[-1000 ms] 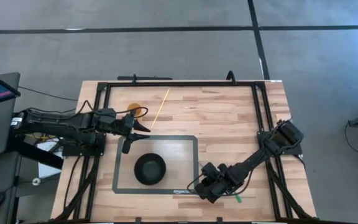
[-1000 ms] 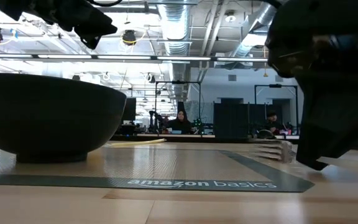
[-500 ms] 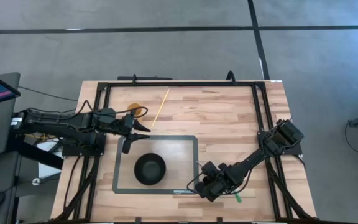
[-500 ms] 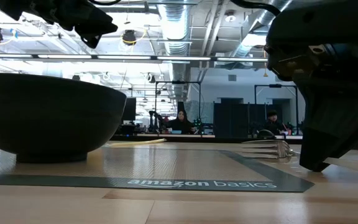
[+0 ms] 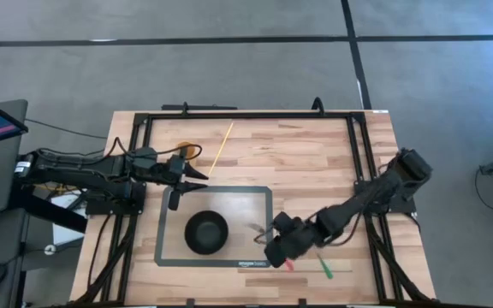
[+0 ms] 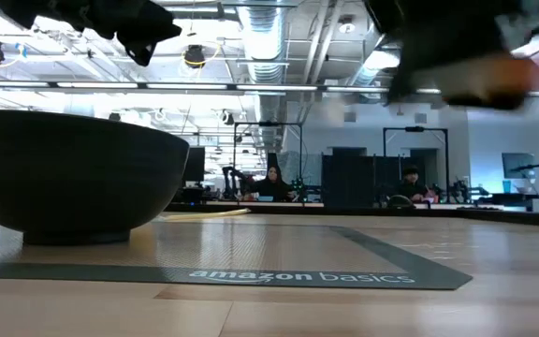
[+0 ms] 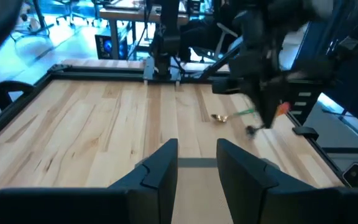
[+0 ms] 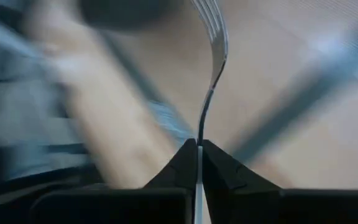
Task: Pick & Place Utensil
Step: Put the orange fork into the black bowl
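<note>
My right gripper (image 5: 275, 246) hovers over the mat's near right corner, shut on a metal fork (image 8: 214, 43) whose tines (image 5: 258, 228) point toward the black bowl (image 5: 206, 233) and whose red handle end (image 5: 288, 266) points to the near edge. The bowl rests by its base on the grey-bordered mat (image 5: 268, 192). In the low view the right gripper (image 6: 457, 47) is a blur high above the table. My left gripper (image 5: 197, 178) waits open above the mat's far left corner. My right gripper pinches the fork's thin neck (image 8: 200, 127) between its two fingers, just behind the tines. The fingers lie across the fork, and the tines stick out beyond the fingertips. The fork is lifted clear of the table.
A green utensil (image 5: 325, 270) lies on the wood near the front edge, right of the mat. A yellow stick (image 5: 221, 147) and an orange piece (image 5: 187, 151) lie at the far left. A black frame (image 5: 353, 145) rims the table.
My right gripper has shut on the fork and risen from the table with it, shifting slightly toward the bowl. The fork, which lay on the wood at the mat's near right corner, is now lifted clear.
</note>
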